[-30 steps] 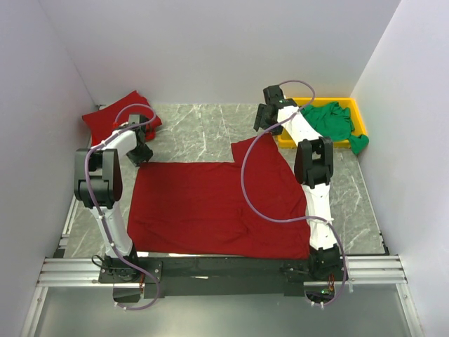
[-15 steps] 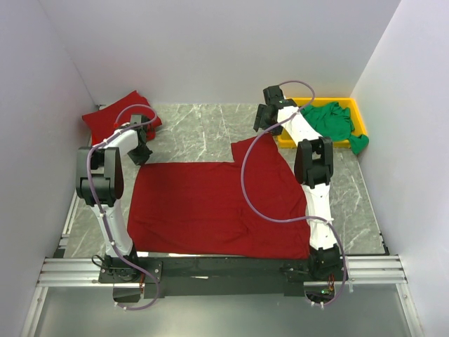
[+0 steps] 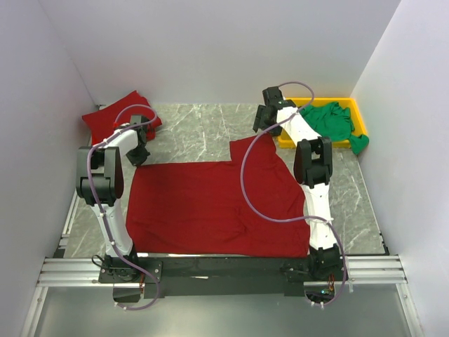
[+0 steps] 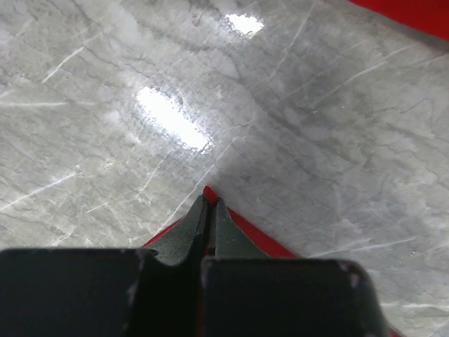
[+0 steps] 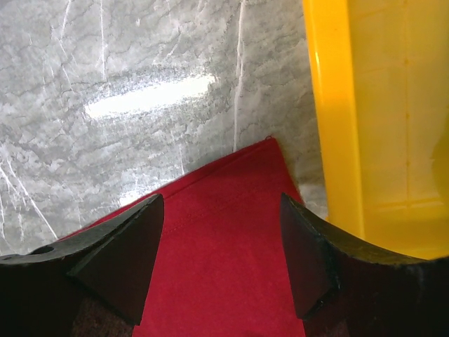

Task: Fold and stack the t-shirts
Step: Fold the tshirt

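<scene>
Spread mid-table, the dark red t-shirt (image 3: 210,203) is pinched at its far-left corner by the closed left gripper (image 4: 210,205), the right gripper (image 5: 221,203) poised wide open and empty over the far-right corner, seemingly for folding.

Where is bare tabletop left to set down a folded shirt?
The widest bare marble is the far strip between the far-left dark red t-shirt and the yellow tray, beyond the spread dark red t-shirt. A narrower strip runs along its right side. The middle is covered; the tray holds a green t-shirt.
</scene>
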Available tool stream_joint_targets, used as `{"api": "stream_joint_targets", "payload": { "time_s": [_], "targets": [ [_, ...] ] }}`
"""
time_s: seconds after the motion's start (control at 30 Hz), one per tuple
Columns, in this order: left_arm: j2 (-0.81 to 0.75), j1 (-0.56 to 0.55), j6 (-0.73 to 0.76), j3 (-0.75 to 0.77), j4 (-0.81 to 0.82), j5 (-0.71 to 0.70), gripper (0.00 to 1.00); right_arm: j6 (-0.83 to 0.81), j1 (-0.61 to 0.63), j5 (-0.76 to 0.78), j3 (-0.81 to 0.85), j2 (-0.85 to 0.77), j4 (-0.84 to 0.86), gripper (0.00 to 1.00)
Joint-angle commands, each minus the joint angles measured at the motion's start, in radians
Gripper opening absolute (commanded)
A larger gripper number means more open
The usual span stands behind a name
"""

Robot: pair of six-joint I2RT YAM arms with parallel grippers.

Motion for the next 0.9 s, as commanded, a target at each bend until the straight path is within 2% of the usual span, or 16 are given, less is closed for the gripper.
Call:
{"api": "stream_joint_targets", "payload": {
  "time_s": [0.0,0.33,0.63,0.87],
  "targets": [
    [0.016,0.012,0.030,0.023,-0.045,-0.032,0.01,0.007,-0.024,0.074,0.024,0.040,-0.028,0.74],
    [0.019,0.014,0.084,-0.020,0.030,-0.032,0.01,0.038,-0.004,0.157,0.074,0.064,-0.031,0.74],
    [-0.027,0.014,0.116,-0.066,0.080,0.053,0.01,0.053,0.023,0.229,0.070,0.080,-0.049,0.74],
    [-0.034,0.014,0.141,-0.034,0.075,0.109,0.01,0.076,0.031,0.254,0.180,0.148,-0.118,0.73]
  ]
}}
